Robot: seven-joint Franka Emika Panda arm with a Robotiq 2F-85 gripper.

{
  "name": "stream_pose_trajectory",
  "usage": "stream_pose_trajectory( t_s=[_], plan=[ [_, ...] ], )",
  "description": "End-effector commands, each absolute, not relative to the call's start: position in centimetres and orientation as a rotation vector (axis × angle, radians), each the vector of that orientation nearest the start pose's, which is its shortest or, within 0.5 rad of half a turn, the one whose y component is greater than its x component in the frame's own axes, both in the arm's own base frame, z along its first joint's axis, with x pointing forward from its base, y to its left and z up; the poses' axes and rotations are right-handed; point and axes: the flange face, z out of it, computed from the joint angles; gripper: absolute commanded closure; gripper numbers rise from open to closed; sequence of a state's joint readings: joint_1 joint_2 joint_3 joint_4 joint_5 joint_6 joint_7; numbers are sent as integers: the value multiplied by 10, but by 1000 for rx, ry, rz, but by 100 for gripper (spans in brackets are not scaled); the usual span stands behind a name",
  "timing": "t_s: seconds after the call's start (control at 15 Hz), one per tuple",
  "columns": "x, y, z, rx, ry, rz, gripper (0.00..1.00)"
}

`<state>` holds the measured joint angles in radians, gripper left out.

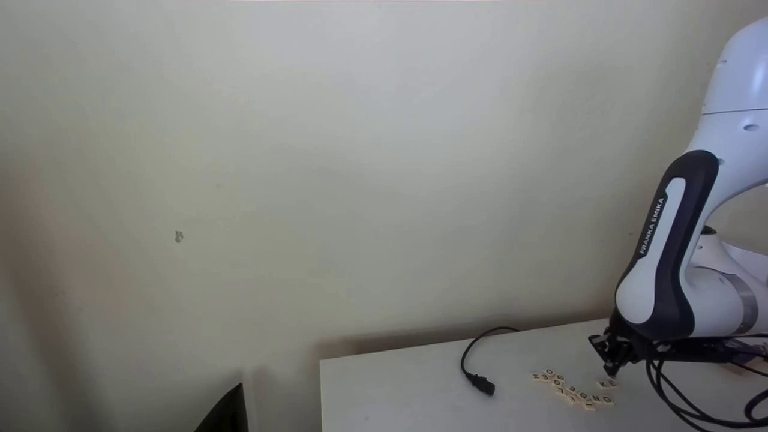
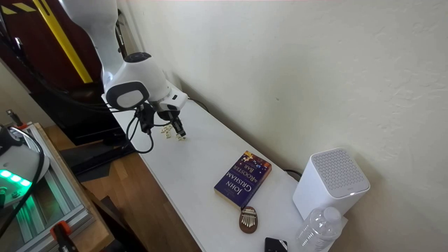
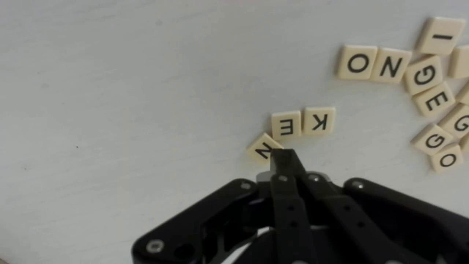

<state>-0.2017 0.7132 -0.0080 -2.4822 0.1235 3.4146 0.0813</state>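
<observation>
- Your gripper [image 3: 286, 157] is pressed together, its tip partly hiding the N tile [image 3: 263, 147] from you.
- Beside N, you have the E tile [image 3: 286, 125], then the K tile [image 3: 319, 121].

N tile [image 3: 260, 148], near middle of wrist view: lower right part hidden behind gripper [image 3: 287, 156]; touching or not, can't tell. Right-edge tiles [image 3: 460, 62] cut off, some letters lost. In an exterior view, bottle [image 2: 318, 231] and black object [image 2: 274, 245] sliced by bottom edge. In an exterior view, arm [image 1: 729, 129] runs out at right; dark shape [image 1: 229, 414], lower left, can't say what.
</observation>
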Motion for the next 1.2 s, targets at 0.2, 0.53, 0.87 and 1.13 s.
stream_pose_trajectory(
  t_s=[0.2, 0.53, 0.87, 1.13],
  plan=[
    [425, -109, 43, -3098, 695, -338, 100],
    [427, -109, 38, -3081, 712, -340, 100],
    [428, -113, 34, -3082, 738, -326, 100],
    [427, -118, 26, -3079, 771, -303, 100]
  ],
)
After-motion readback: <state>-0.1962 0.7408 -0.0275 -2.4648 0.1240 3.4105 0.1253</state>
